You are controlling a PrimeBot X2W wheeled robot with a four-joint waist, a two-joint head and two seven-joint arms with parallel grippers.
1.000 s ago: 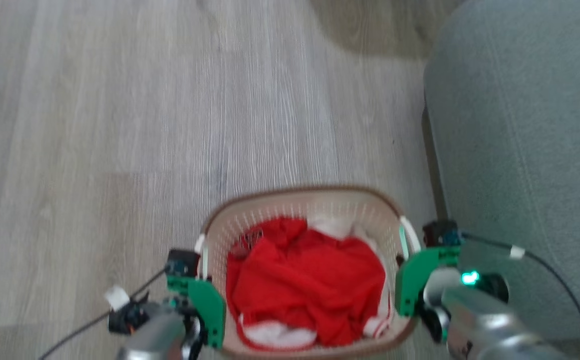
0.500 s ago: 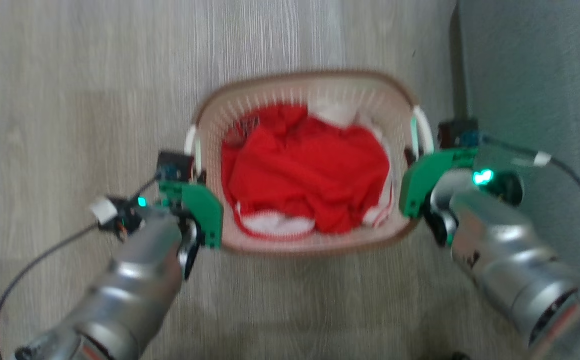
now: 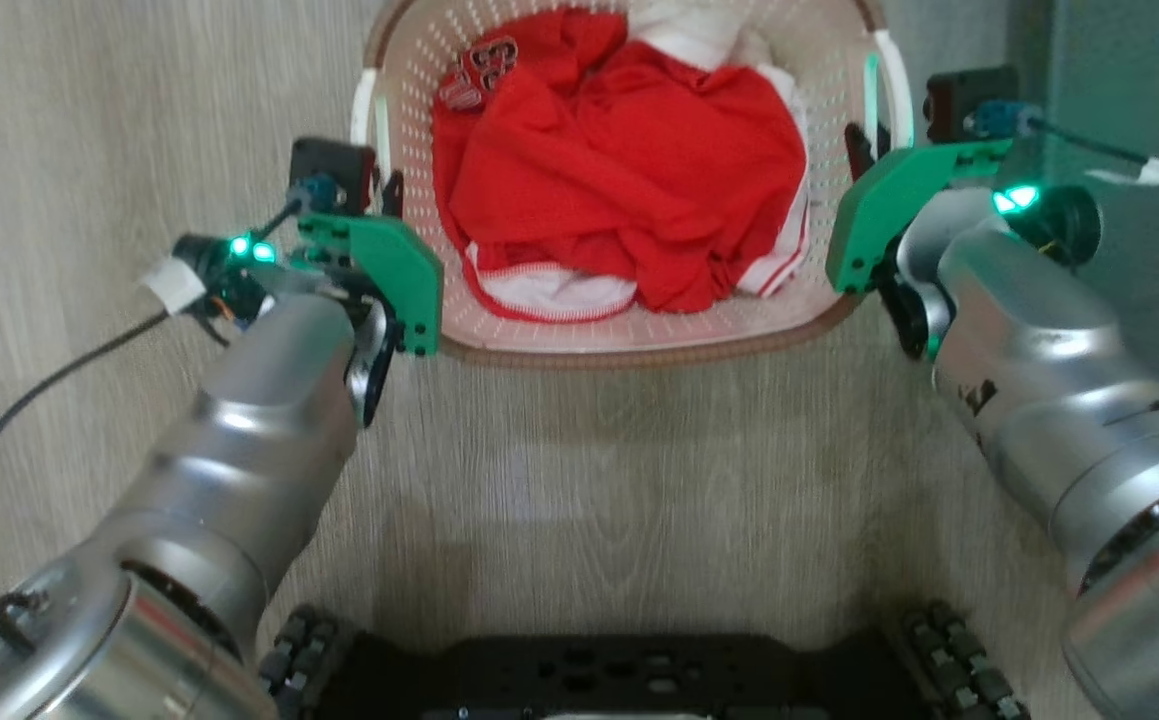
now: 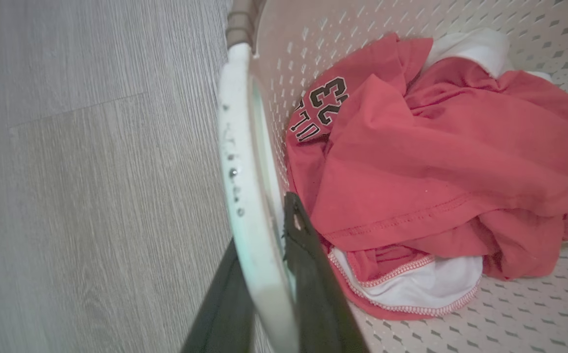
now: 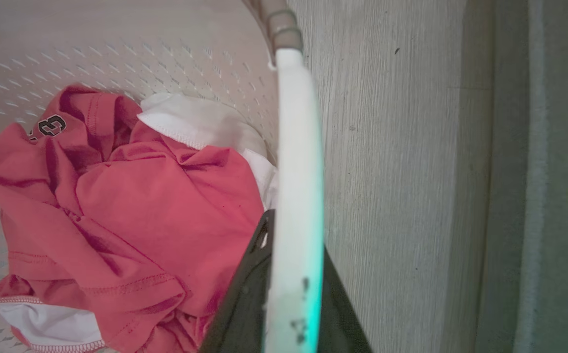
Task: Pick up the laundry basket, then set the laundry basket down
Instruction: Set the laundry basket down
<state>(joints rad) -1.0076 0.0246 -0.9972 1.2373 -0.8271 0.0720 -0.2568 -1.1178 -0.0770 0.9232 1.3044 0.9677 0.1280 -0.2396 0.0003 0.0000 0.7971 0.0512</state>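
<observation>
The laundry basket is cream, perforated and brown-rimmed, and sits at the top middle of the head view with a crumpled red shirt and white cloth inside. My left gripper is at its left white handle. In the left wrist view the left gripper is shut on that handle, one dark finger on each side. My right gripper is at the right handle. The right wrist view shows the right gripper shut on the right handle.
Grey wood-look floor lies all around. A grey upholstered piece of furniture stands close to the right of the basket. My dark wheeled base fills the bottom edge. A black cable trails from my left wrist.
The head camera has tilted down, so the basket and both grippers now sit higher in the picture and my base has come into view. Both grippers stay at the handles.
</observation>
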